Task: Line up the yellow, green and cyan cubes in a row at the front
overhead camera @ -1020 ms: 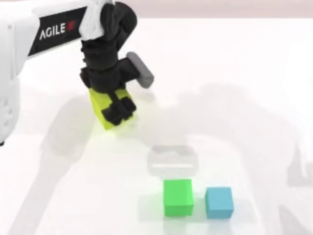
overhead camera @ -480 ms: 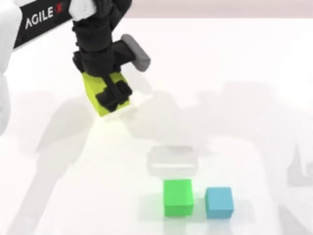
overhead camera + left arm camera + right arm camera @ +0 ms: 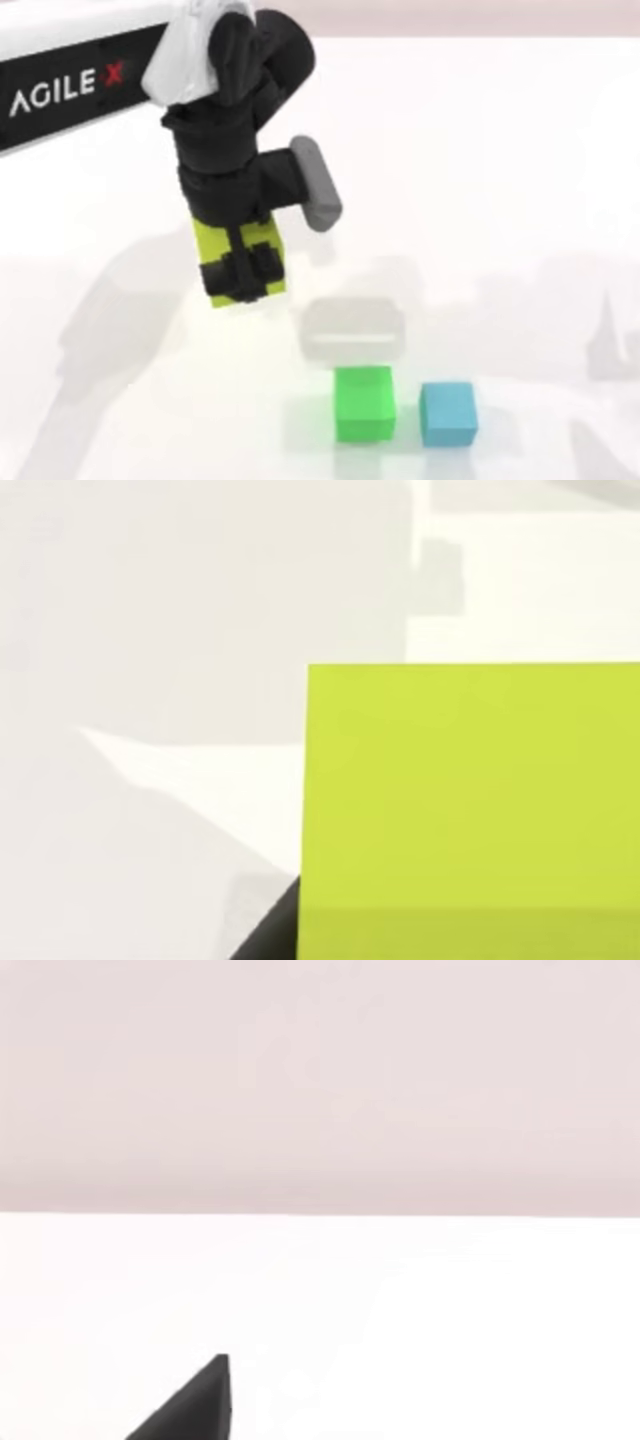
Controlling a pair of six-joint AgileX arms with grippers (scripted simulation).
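Observation:
The large lime-yellow cube (image 3: 207, 240) hangs above the table left of centre, with my left gripper (image 3: 243, 275) shut on it. That cube (image 3: 470, 810) fills the lower right of the left wrist view, one dark finger (image 3: 270, 935) against its side. The green cube (image 3: 365, 403) and the cyan cube (image 3: 448, 413) rest side by side on the table near the front edge, a small gap between them, to the front right of the held cube. My right arm is outside the top view. Its wrist view shows one dark fingertip (image 3: 200, 1405) with wide bare space beside it, so that gripper stands open.
A faint pale grey block shape (image 3: 352, 328) lies on the white table (image 3: 520, 200) just behind the green cube. The left arm's white link (image 3: 70, 80) crosses the back left.
My left gripper, still holding the yellow cube, has swung from the back left toward the front and right, closer to the green cube. The green and cyan cubes have not moved.

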